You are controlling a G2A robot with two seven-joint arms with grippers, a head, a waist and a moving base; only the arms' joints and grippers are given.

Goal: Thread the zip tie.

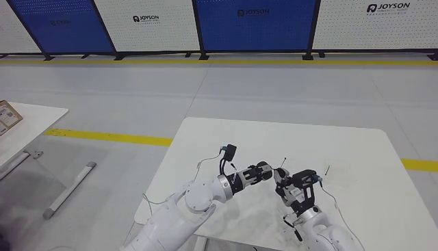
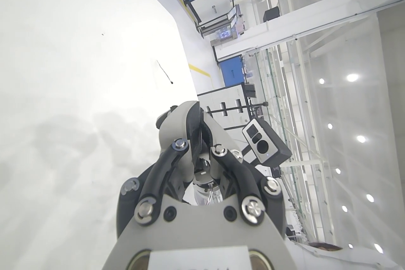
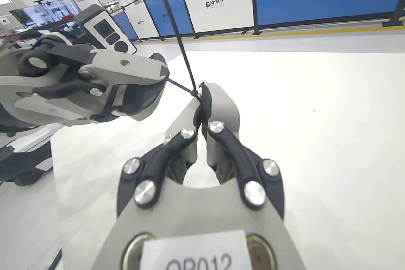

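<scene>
The right gripper had its jaws pressed together on the black zip tie, pinching it at a bend low on the strap. From that pinch the tie's long part stood up and away from the right gripper, leaning a little toward the left arm's side, with its long axis steeply upright. Its square head was the highest point, well above the right gripper's fingertips. A short stretch of strap ran sideways from the same pinch, close to level, into the tip of the left gripper, which sat just beside the right gripper and faced it. The left gripper's jaws were together too, clamped on that short end. The two tips were near each other but not touching, with the strap bridging the gap. In the top view the left gripper and right gripper met over the white table, and the tie showed as a thin dark line rising from the right gripper. A second tie lay flat on the table, apart from the right gripper on its right side, touched by neither arm.
</scene>
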